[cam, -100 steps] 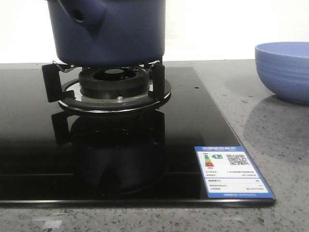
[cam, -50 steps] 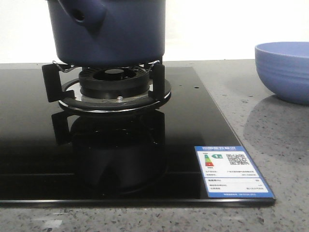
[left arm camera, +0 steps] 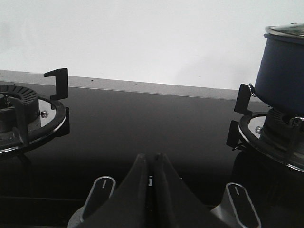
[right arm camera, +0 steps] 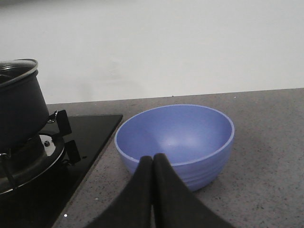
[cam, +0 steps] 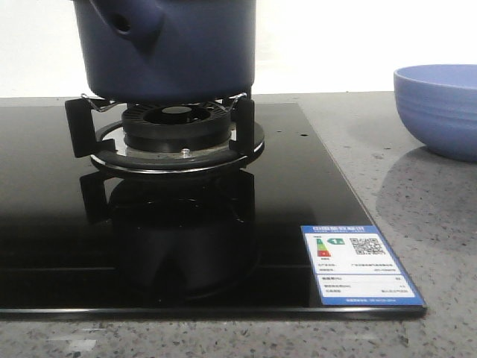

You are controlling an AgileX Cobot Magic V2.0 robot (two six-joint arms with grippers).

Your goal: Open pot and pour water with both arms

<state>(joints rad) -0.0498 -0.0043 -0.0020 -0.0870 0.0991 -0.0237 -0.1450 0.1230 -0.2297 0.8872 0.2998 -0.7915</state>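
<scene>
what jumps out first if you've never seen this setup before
The big dark blue pot sitting on the burner stand of a glossy black stove fills the front view. To its right, on the grey counter, stands an empty light blue bowl. Both grippers, left and right, are shut and holding nothing.

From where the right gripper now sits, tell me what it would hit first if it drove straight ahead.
The right gripper, fingers closed together, points at the light-blue bowl; its near wall would likely be met first. The pot sits off to the side, out of that line.
</scene>
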